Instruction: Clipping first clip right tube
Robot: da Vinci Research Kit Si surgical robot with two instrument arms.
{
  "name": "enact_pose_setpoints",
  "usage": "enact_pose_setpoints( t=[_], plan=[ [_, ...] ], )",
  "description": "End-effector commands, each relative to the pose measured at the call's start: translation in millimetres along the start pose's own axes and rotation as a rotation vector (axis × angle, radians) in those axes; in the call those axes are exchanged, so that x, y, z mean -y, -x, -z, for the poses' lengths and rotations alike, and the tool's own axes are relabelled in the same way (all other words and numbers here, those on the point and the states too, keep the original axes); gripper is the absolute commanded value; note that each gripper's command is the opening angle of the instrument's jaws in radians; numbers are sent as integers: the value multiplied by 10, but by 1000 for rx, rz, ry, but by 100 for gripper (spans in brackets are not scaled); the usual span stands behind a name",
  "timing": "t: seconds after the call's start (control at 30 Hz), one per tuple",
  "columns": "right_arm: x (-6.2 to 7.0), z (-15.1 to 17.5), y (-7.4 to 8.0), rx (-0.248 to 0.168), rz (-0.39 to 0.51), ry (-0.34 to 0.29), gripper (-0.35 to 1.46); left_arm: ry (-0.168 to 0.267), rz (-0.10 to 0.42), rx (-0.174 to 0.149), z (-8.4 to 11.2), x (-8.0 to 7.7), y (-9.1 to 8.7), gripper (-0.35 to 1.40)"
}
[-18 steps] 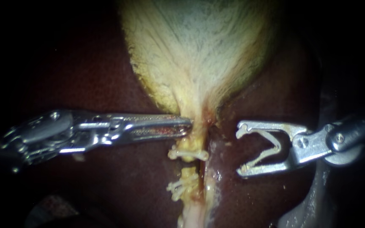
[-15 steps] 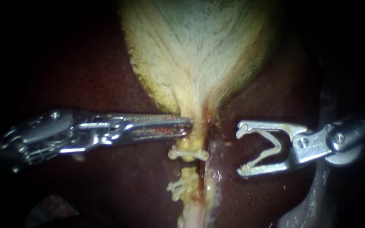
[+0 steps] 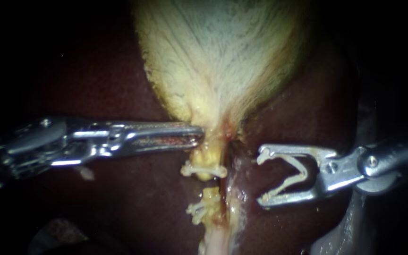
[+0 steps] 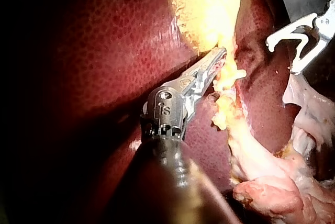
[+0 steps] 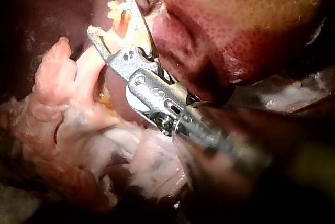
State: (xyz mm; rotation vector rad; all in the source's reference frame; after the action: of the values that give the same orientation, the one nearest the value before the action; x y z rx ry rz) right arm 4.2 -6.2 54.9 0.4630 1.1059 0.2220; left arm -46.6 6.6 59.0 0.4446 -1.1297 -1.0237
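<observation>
Right instrument's [image 3: 260,179] clip [image 3: 303,175] nearer upright tube [image 3: 234,208]

The pale V-shaped clip [image 3: 302,174] gapes open just beside the thin, glistening right tube [image 3: 234,205], not touching it.

Two instruments are in view, the left instrument [image 3: 200,136] and the right instrument [image 3: 261,179]. One loaded clip [image 3: 294,175] sits between the right instrument's jaws. There is one gallbladder [image 3: 218,56] and one liver [image 3: 95,80]. Just beneath the left instrument's tip is one single clip [image 3: 204,169]. Farther along is one clip cluster [image 3: 203,207], too bunched to count.
</observation>
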Motion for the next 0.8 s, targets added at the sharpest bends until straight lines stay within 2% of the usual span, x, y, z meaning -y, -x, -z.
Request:
enact_pose_setpoints(
  t=[0.03,0.2,0.4,0.57,0.8],
  plan=[
    [1,-2,1,-3,-18,-8,58,1,2,6,4,2,3,-35],
    [4,-13,7,-6,-60,-25,56,-5,-6,24,18,13,17,-35],
    [7,-32,22,-7,-78,-44,55,-5,-7,35,26,27,23,-35],
    [3,-48,35,-8,-88,-46,55,-5,-11,41,30,33,25,-35],
    [-10,-55,42,-8,-87,-41,54,-4,-10,41,31,36,25,-35]
  ],
)
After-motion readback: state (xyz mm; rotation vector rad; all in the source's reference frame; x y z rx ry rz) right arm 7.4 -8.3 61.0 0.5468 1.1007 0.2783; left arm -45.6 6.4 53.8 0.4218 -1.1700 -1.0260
